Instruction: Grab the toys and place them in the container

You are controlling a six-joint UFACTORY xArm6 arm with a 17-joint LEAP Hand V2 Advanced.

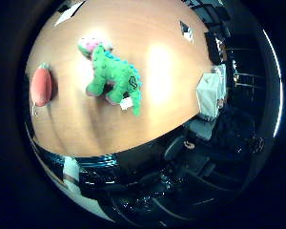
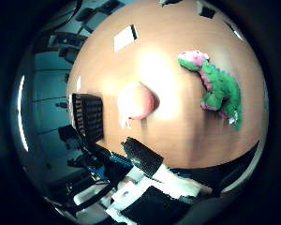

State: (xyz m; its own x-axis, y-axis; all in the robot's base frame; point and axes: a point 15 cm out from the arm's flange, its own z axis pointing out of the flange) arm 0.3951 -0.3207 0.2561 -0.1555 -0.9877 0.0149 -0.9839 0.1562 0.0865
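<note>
A green plush dinosaur [image 1: 115, 77] with a pink head and blue spikes lies on the wooden table [image 1: 167, 71]. A round pink-red soft toy [image 2: 136, 102] lies on the table a short way from it. A black slatted container [image 2: 89, 117] stands at the table's edge, beside the pink-red toy. My right hand [image 2: 147, 185] hovers well above the table. Its black and white fingers [image 2: 141, 157] show only at the view's edge, uncurled, with nothing in them. Both toys are apart from the hand.
A white sheet [image 2: 125, 37] lies on the table beyond the pink-red toy. Small dark markers [image 1: 186, 29] sit near the far edge. A white box [image 1: 210, 93] and dark office chairs [image 1: 176, 148] stand off the table's side.
</note>
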